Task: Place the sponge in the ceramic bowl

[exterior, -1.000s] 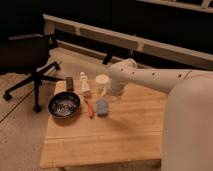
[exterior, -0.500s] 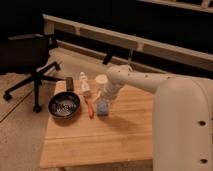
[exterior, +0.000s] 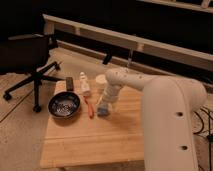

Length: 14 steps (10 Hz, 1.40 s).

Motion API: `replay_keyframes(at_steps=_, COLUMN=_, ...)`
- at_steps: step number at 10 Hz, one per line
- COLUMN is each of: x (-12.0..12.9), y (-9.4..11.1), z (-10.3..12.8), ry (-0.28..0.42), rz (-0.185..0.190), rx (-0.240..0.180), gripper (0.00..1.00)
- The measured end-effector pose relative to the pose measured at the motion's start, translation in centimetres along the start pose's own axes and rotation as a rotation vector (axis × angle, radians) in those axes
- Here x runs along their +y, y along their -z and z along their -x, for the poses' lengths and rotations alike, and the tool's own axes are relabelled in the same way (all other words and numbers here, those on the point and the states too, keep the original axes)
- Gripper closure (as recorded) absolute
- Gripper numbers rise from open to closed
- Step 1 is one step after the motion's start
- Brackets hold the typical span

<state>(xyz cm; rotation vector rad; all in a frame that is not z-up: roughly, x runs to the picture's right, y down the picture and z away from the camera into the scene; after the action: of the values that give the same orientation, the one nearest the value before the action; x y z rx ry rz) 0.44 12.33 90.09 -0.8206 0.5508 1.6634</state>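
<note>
The light-blue sponge [exterior: 103, 112] lies on the wooden table [exterior: 85, 142], right of the thin orange-red tool. The dark ceramic bowl [exterior: 64, 105] with its speckled inside stands on the table's left part, about a bowl's width left of the sponge. My white arm reaches in from the right and bends down. Its gripper [exterior: 105, 103] hangs directly over the sponge, at or just above its top, and hides part of it.
An orange-red stick tool [exterior: 90, 108] lies between bowl and sponge. Behind them are a small dark block [exterior: 69, 83], a small white bottle [exterior: 83, 83] and a pale cup [exterior: 101, 80]. An office chair [exterior: 31, 60] stands left of the table. The arm's bulk [exterior: 172, 125] covers the table's right side.
The arm has swung left and lowered, bringing the gripper down from beside the cup to the sponge. Bowl, tool and sponge have not moved.
</note>
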Motion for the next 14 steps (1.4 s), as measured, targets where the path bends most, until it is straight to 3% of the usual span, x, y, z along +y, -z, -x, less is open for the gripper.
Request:
replay_keyframes(at_steps=2, x=0.2, y=-0.4, z=0.4, ry=0.007, rz=-0.014, rx=0.013, gripper=0.36)
replay_keyframes(at_steps=3, x=0.5, y=-0.6, z=0.5, ry=0.017, rz=-0.008, rx=0.018, gripper=0.43)
replay_keyframes(at_steps=6, x=1.2, y=-0.7, z=0.7, ry=0.053, rz=0.012, rx=0.019, gripper=0.73)
replay_keyframes(at_steps=8, x=1.6, y=-0.4, z=1.3, ry=0.063, rz=0.036, rx=-0.007, gripper=0.95)
replay_keyframes(at_steps=9, x=1.6, y=0.1, z=1.6, ry=0.062, rz=0.048, rx=-0.026, gripper=0.99)
replay_keyframes(at_steps=10, x=1.6, y=0.8, z=2.1, ry=0.060, rz=0.062, rx=-0.052, gripper=1.00)
replay_keyframes(at_steps=11, x=1.7, y=2.6, z=2.9, ry=0.052, rz=0.089, rx=-0.107, gripper=1.00)
replay_keyframes(at_steps=14, x=2.5, y=10.6, z=3.7, ry=0.080, rz=0.159, rx=-0.310, gripper=1.00)
